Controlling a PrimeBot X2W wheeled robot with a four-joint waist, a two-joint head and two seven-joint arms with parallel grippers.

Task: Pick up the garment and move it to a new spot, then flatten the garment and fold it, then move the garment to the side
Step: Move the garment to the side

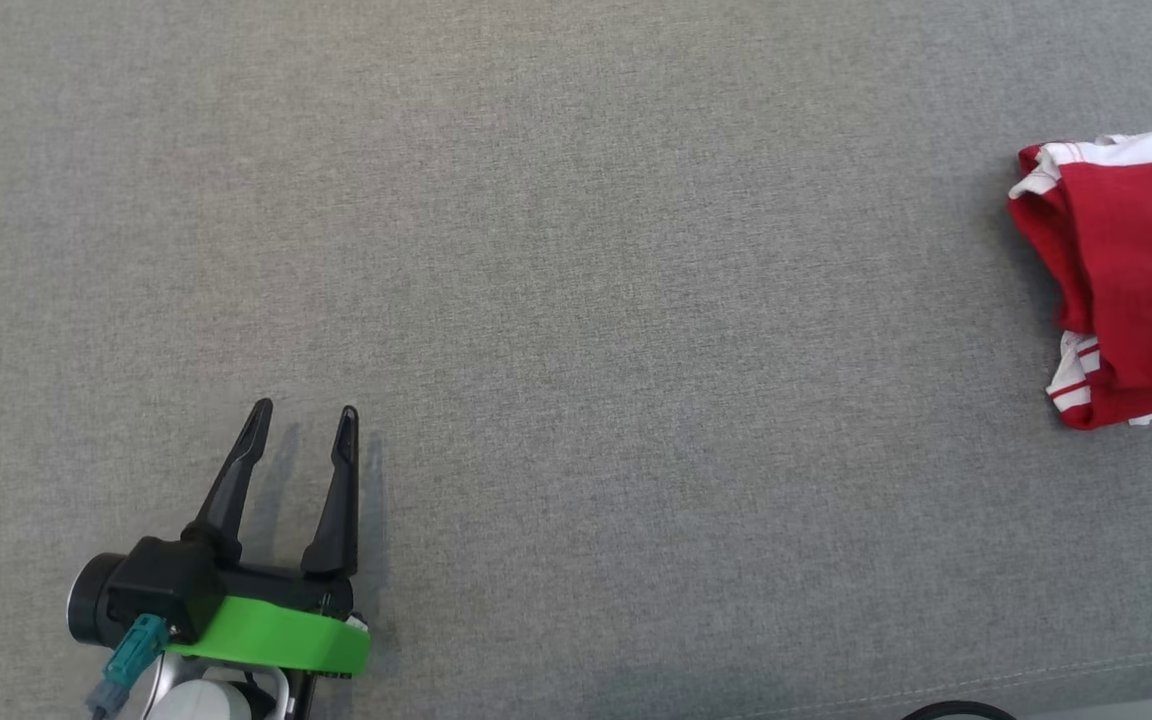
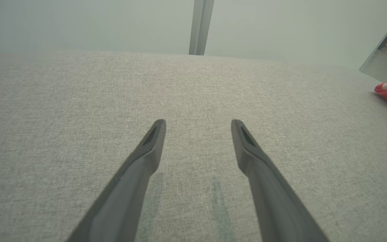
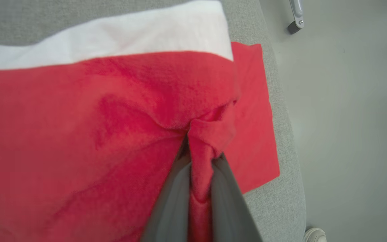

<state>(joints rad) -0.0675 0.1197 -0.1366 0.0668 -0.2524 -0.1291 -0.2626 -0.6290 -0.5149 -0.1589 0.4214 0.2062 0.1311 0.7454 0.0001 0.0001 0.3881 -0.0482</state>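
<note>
Pinching garment [image 3: 113,117] at surface [image 1: 536,300] edge.
Right gripper [image 3: 202,151] is clamping a fold, left gripper [image 1: 304,410] is hanging wide; folding looks done, side move finishing.

**Head view:** set high, looking steeply down on the grey bench [image 1: 576,250]. The left hand [image 1: 304,407] is at lower left, and the garment [image 1: 1136,280] lies far to that hand's right.

**Left wrist view:** low and close over the bench, facing along the hand's fingers [image 2: 139,174] to the far edge. It shares the bench and one end of the garment with the head view.

**Right wrist view:** very near, looking along the right hand [image 3: 202,151] into the garment, with floor [image 3: 348,117] to the right of its fingers.
</note>
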